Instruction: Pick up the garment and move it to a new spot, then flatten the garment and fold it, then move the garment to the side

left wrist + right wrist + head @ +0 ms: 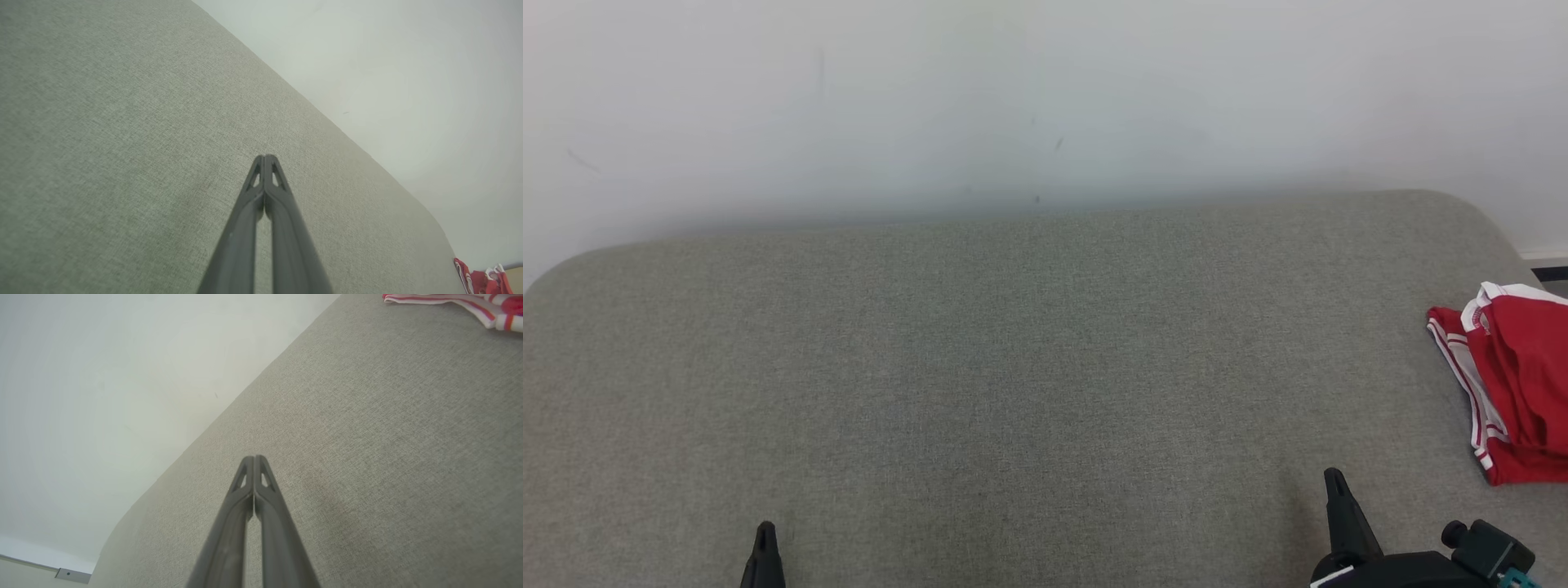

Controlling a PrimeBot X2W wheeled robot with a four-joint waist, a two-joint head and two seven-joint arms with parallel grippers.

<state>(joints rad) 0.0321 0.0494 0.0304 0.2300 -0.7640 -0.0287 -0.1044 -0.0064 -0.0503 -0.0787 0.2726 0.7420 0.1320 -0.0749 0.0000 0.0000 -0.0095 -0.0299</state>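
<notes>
**A:** Garment (1523, 376), red cloth with white striped trim: where does it lie?

**B:** In loose folds at the right-hand end of the grey woven padded surface (1013, 367), near its rounded far corner. The edge of the head view cuts it off, so I cannot tell its full shape.

**A:** Is anything touching it?

**B:** No. The right pincer (1333, 475) sits low over the near part of the surface, with the garment ahead of it and off to its right, clearly apart. In the right wrist view the striped hem (470, 300) lies at the top right corner, well beyond the fingertips.

**A:** How do that pincer's fingers stand?

**B:** Pressed together, tip against tip (254, 458), with nothing between them.

**A:** And the left pincer (765, 531)?

**B:** Also pressed together (265, 157) and holding nothing. It points across bare fabric near the front left. From its wrist view the garment (476, 281) is a small red patch at the far lower right.

**A:** What is behind the surface?

**B:** A plain pale wall (1045, 98), marked by a few faint dark scuffs.
</notes>
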